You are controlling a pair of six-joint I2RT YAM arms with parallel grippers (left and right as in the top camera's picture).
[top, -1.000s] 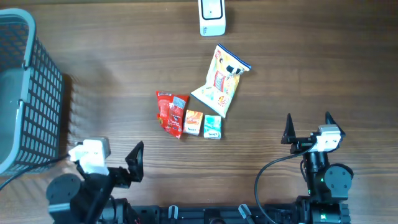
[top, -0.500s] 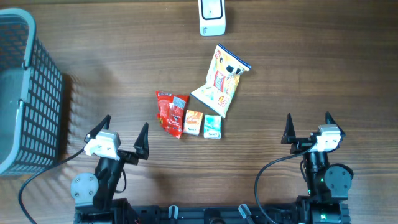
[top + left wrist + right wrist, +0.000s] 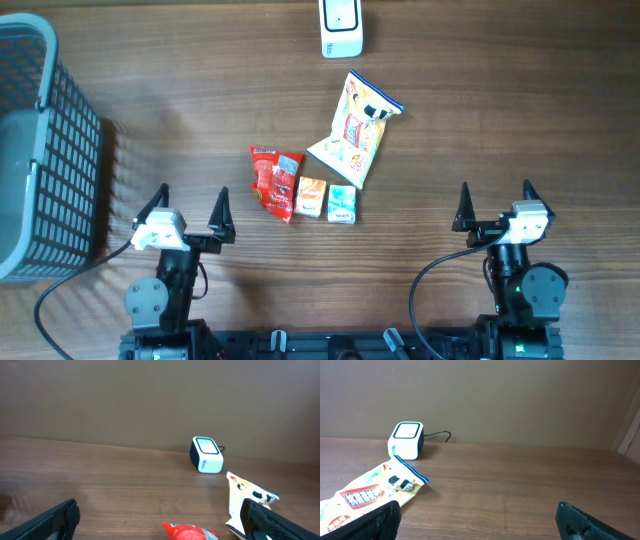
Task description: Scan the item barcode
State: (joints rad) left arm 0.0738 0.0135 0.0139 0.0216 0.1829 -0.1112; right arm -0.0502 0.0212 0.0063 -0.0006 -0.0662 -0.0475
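Nothing of the scan is done yet, as far as I can judge. At the left edge of the tabletop (image 3: 520,90) stands the grey basket (image 3: 45,150), and I cannot see anything in the part of it that shows. My left arm (image 3: 172,262) sits at the near edge with its jaws wide open and empty, pointing toward the items but well short of them.

In the middle of the tabletop lie three candidates: a red packet (image 3: 274,180), an orange box (image 3: 311,197) touching it, and a teal box (image 3: 342,203) just beside that. The large snack bag (image 3: 357,128) lies behind them, toward the far edge. None is lifted.

The white scanner (image 3: 341,25) sits at the middle of the far edge, window up, nothing over it; the snack bag is the nearest item to it, yet apart.

My right arm (image 3: 520,270) waits at the near edge toward the right corner, jaws fully open, holding nothing.

So everything is left: choose an item, grasp it, carry it to the scanner, and turn its barcode to the window.
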